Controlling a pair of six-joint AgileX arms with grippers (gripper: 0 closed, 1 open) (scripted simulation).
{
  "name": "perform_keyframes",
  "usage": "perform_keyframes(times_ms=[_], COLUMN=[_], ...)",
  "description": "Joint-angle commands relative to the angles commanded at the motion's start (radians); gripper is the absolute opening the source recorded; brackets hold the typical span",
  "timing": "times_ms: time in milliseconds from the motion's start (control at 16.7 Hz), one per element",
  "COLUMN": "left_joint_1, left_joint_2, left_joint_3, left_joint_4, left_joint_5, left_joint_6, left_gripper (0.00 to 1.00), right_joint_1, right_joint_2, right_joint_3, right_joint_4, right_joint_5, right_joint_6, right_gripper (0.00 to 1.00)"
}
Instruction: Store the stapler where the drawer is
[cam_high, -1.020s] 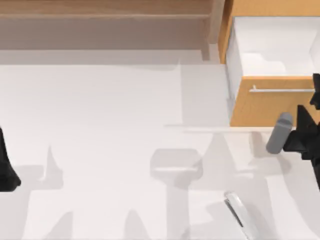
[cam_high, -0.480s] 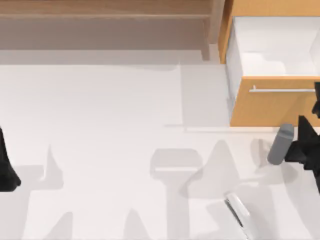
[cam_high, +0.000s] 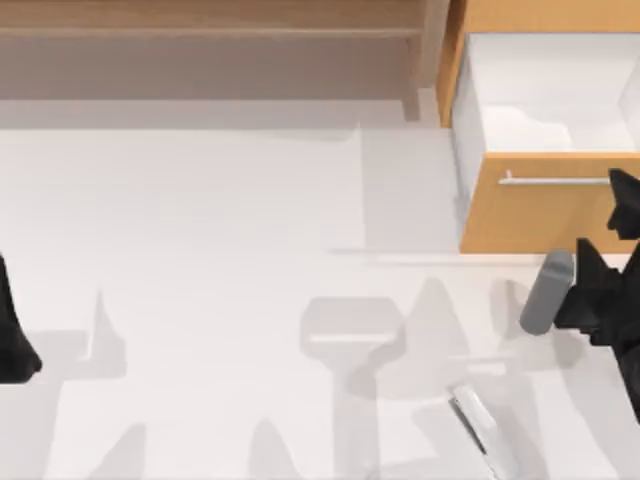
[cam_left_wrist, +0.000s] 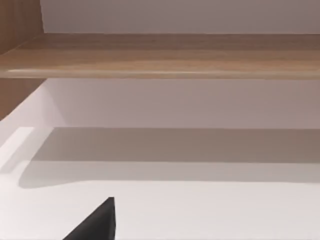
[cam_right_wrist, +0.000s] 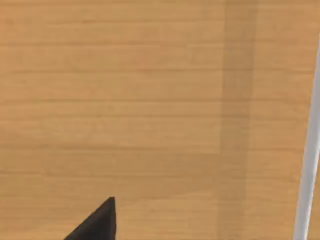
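Right jaws (cam_high: 612, 235): at the right edge of the top view, in front of the drawer (cam_high: 545, 215), their two dark tips set apart, one over the end of the silver bar handle (cam_high: 553, 181) and one lower, beside the grey cylinder (cam_high: 545, 292); nothing seen between them, so they stand open and hold nothing. Right wrist view: close on the orange-brown drawer front (cam_right_wrist: 150, 100), the handle (cam_right_wrist: 309, 165) as a pale strip along one edge. Grey cylinder: moving along with the right arm, just below the drawer front, at the lower right of the top view, close against the right arm's dark body. Drawer: upper right of the top view, pulled out, white inside showing. Stapler (cam_high: 480, 428): slim, white and silver, lying slantwise on the surface at the lower right of the top view, near the bottom edge, well apart from the drawer and apart from the cylinder. Left arm (cam_high: 15, 335): parked at the left edge of the top view; state of its jaws cannot be told. Wooden shelf (cam_high: 215, 45): darker brown, across the upper left of the top view; the left wrist view looks toward the shelf (cam_left_wrist: 165, 55).
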Motion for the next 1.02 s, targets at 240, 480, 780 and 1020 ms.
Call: perform_keyframes(times_ms=[240, 480, 780, 1020], left_joint_1=[0.000, 0.000, 0.000, 0.000], left_joint_2=[0.000, 0.000, 0.000, 0.000], left_joint_3=[0.000, 0.000, 0.000, 0.000], left_joint_4=[0.000, 0.000, 0.000, 0.000], left_joint_5=[0.000, 0.000, 0.000, 0.000], left_joint_6=[0.000, 0.000, 0.000, 0.000], left_gripper=[1.00, 1.00, 1.00, 1.00], right_joint_1=[0.114, 0.238, 0.346, 0.386], right_joint_2=[-0.110, -0.227, -0.326, -0.365], right_joint_3=[0.098, 0.246, 0.430, 0.571], right_joint_4=[-0.222, -0.599, -1.222, -1.747], right_joint_5=[-0.015, -0.040, -0.095, -0.164], right_joint_6=[0.172, 0.434, 0.830, 1.149], right_gripper=[1.00, 1.00, 1.00, 1.00])
